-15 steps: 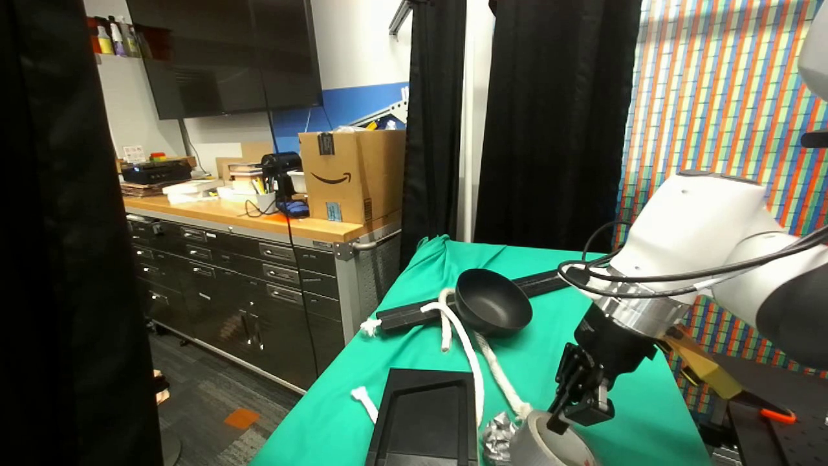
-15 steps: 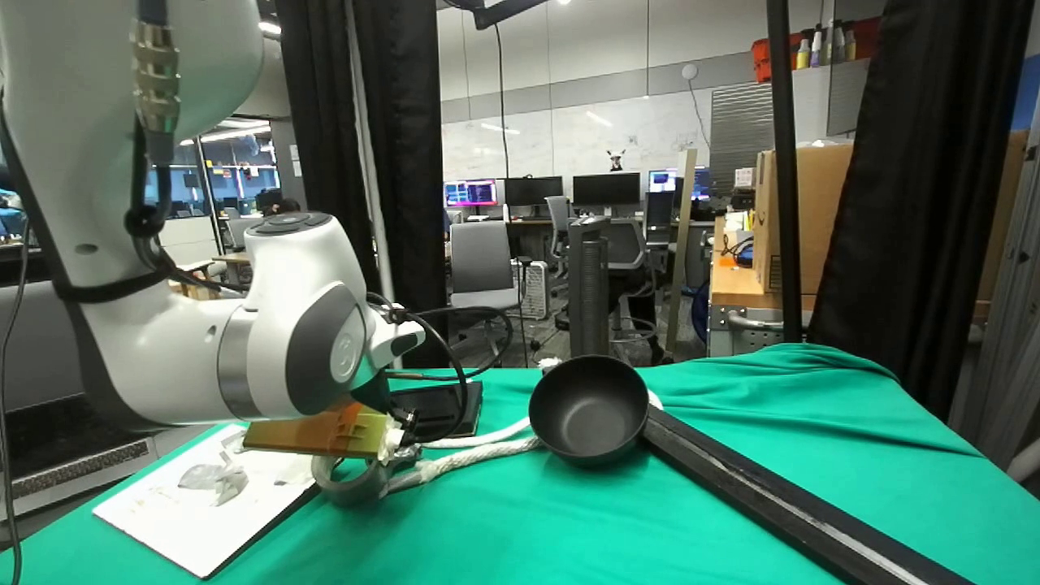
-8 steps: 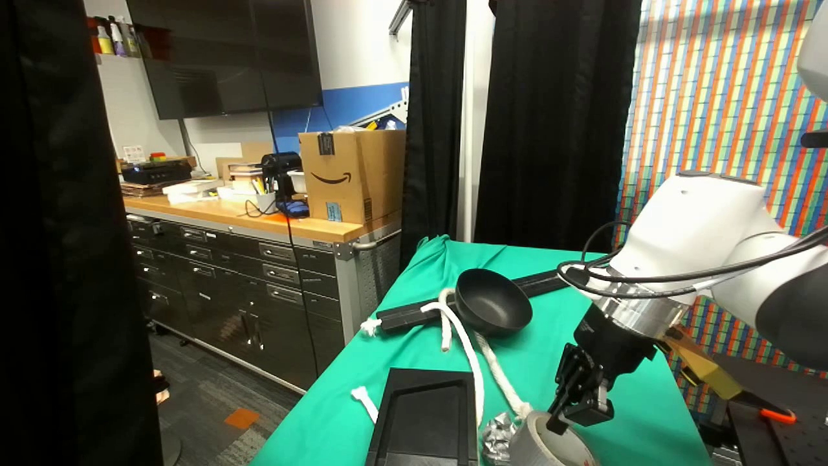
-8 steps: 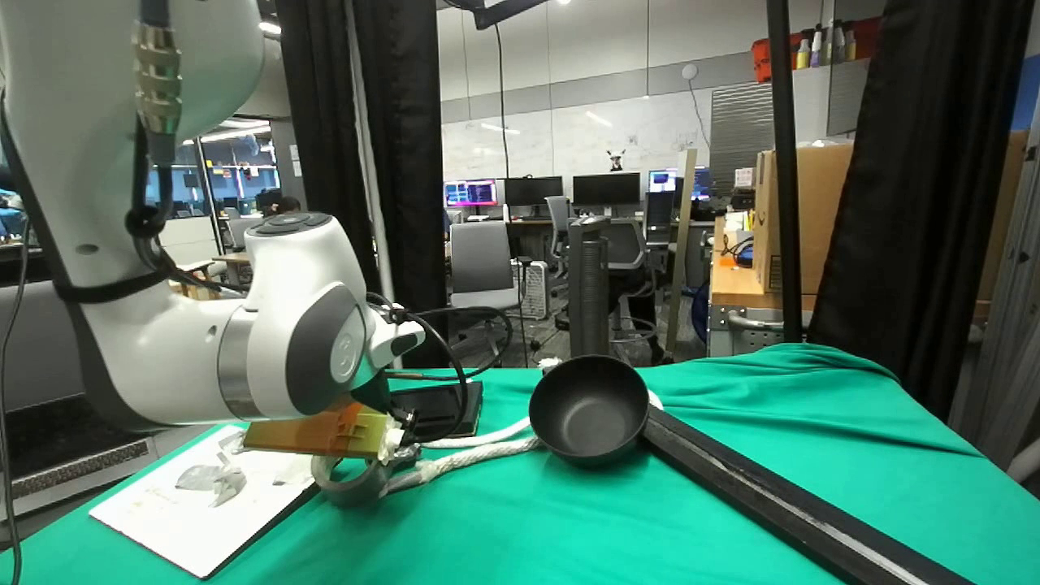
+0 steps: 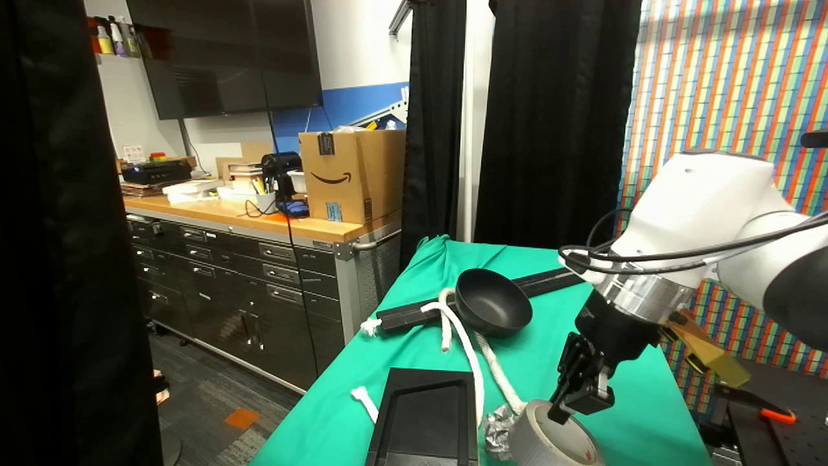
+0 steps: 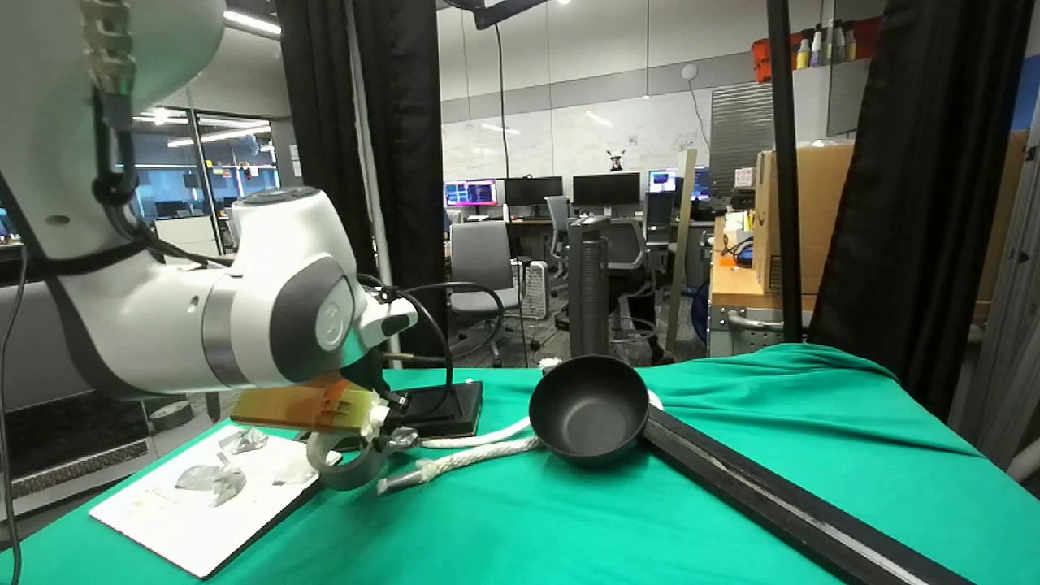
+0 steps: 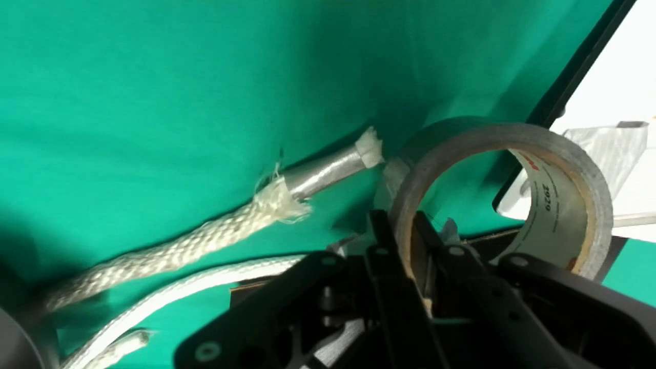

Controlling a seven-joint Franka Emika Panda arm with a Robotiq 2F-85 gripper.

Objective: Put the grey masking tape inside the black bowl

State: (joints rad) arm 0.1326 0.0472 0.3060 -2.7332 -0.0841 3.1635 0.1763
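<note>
The grey masking tape [image 7: 556, 215] is dull grey outside, its core whitish with dark print (and a red mark, probably lettering, too partial to read). The black bowl [image 6: 589, 410] is black inside and out; the gripper [image 7: 401, 220] matches it. The tablecloth [image 6: 520, 520] is solid green. The thick rope [image 7: 195, 246] is cream with a braided pattern. The backdrop [image 5: 724, 84] runs in columns of orange, blue, green and cream blocks. The cardboard box [image 5: 352, 181] is brown.

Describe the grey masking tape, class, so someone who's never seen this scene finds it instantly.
Start at the green cloth, then follow the white arm down to its pincer. The grey masking tape is the ring whose wall that pincer grips. Unlike the pale rope or black bowl, it is open through the middle.
</note>
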